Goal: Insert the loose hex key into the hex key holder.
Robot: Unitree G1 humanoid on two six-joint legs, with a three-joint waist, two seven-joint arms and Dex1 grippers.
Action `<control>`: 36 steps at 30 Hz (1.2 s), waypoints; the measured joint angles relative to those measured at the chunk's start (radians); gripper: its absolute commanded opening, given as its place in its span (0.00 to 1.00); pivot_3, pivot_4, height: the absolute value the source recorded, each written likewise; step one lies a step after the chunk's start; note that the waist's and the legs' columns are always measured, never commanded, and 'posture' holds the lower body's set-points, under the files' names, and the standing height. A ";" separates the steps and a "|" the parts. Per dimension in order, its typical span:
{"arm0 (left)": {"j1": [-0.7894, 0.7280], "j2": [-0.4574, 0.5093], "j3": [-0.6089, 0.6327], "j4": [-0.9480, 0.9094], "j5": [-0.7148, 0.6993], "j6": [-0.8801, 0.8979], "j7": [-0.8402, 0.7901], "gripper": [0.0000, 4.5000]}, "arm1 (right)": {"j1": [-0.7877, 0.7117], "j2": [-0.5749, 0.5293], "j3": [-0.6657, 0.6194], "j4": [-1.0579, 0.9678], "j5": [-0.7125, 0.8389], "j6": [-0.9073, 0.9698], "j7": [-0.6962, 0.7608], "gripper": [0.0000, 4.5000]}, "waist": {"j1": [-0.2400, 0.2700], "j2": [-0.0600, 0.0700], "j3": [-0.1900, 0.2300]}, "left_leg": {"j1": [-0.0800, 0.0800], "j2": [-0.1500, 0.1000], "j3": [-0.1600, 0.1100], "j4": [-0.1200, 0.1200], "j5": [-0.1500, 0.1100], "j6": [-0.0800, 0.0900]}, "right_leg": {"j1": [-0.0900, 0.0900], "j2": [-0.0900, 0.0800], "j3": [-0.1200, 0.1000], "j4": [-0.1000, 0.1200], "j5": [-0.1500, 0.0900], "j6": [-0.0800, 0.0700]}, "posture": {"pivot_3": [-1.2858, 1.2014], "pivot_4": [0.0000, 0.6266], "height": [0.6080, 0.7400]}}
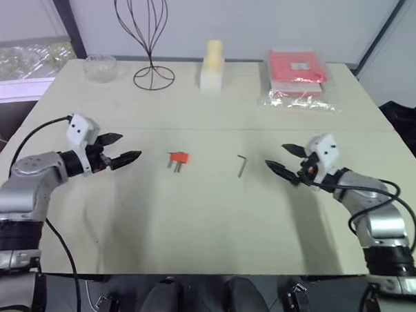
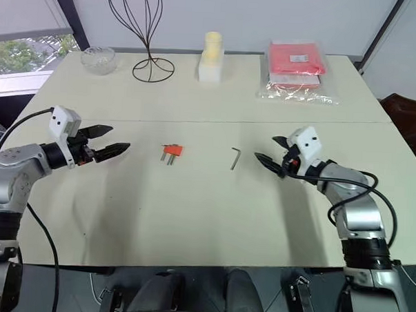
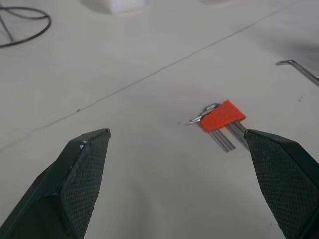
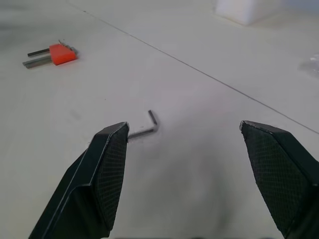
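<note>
Both arms reach in low over the tabletop [image 1: 212,225]. Left gripper [image 1: 122,147] spread wide, empty, pointing at the holder [image 1: 178,157] mid-table. Right gripper [image 1: 285,161] open, empty, just beside the loose hex key [image 1: 241,166], not touching.

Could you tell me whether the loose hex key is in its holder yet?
Out: the loose hex key lies flat on the table, apart from the hex key holder.

A wire stand [image 1: 146,29], glass bowl [image 1: 100,67] and red packet [image 1: 298,70] (in clear plastic) line the table's [image 1: 205,225] far edge.
</note>
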 measured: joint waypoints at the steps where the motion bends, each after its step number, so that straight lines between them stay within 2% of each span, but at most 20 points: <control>1: -0.005 0.020 -0.021 0.012 0.012 -0.011 -0.037 1.00 | -0.039 0.025 0.036 0.030 -0.018 -0.018 0.012 0.82 | -0.008 0.000 0.000 | 0.000 0.000 0.000 0.000 0.000 0.000 | 0.000 0.000 0.000 0.000 0.000 0.000 | 0.52 0.24 1.00; 4: -0.036 0.055 -0.072 0.054 0.036 -0.040 -0.132 1.00 | -0.149 0.103 0.121 0.155 -0.068 -0.089 0.044 0.82 | -0.018 0.000 0.000 | 0.000 0.000 0.000 -0.001 0.000 0.000 | -0.001 0.000 -0.001 0.001 0.000 0.000 | 0.52 0.24 1.00; 9: -0.100 0.081 -0.099 0.113 0.050 -0.041 -0.214 1.00 | -0.371 0.268 0.196 0.521 -0.144 -0.237 0.080 0.82 | -0.032 0.000 0.000 | 0.000 0.000 -0.001 -0.001 0.003 -0.006 | -0.001 0.000 -0.001 0.001 0.000 0.000 | 0.52 0.24 1.00; 14: -0.111 0.087 -0.103 0.098 0.055 -0.038 -0.227 1.00 | -0.553 0.384 0.226 0.828 -0.206 -0.382 0.110 0.82 | -0.045 0.001 0.000 | 0.000 -0.001 -0.001 -0.002 0.004 -0.007 | -0.002 -0.001 -0.001 0.001 0.000 0.000 | 0.52 0.24 1.00; 17: -0.060 0.087 -0.086 0.038 0.047 -0.023 -0.203 1.00 | -0.619 0.432 0.239 0.983 -0.256 -0.447 0.107 0.82 | -0.051 0.001 0.001 | 0.000 0.000 -0.002 -0.002 0.004 -0.007 | -0.002 -0.001 -0.001 0.001 0.000 0.000 | 0.52 0.24 1.00; 18: -0.035 0.086 -0.076 0.016 0.040 -0.014 -0.192 1.00 | -0.632 0.447 0.244 1.025 -0.276 -0.468 0.105 0.95 | -0.053 0.001 0.001 | 0.000 0.000 -0.002 -0.003 0.004 -0.007 | -0.002 -0.001 -0.001 0.001 0.000 0.000 | 0.52 0.24 1.00; 19: -0.020 0.085 -0.070 -0.001 0.034 -0.006 -0.182 1.00 | -0.637 0.457 0.246 1.055 -0.286 -0.482 0.106 0.99 | -0.055 0.001 0.001 | 0.000 0.000 -0.002 -0.003 0.004 -0.007 | -0.002 -0.001 -0.001 0.001 0.000 0.000 | 0.52 0.24 1.00; 25: 0.102 0.070 -0.006 -0.127 -0.005 0.048 -0.101 1.00 | -0.688 0.523 0.245 1.184 -0.345 -0.521 0.072 0.99 | -0.069 0.001 0.001 | 0.000 0.000 -0.003 -0.003 0.004 -0.008 | -0.003 -0.001 -0.001 0.002 0.000 0.000 | 0.52 0.24 1.00; 36: 0.217 0.049 0.052 -0.281 -0.053 0.108 0.011 1.00 | -0.735 0.625 0.234 1.260 -0.416 -0.524 0.009 0.99 | -0.072 0.001 0.001 | 0.000 0.000 -0.003 -0.004 0.004 -0.008 | -0.003 -0.001 0.000 0.002 0.000 0.000 | 0.52 0.24 1.00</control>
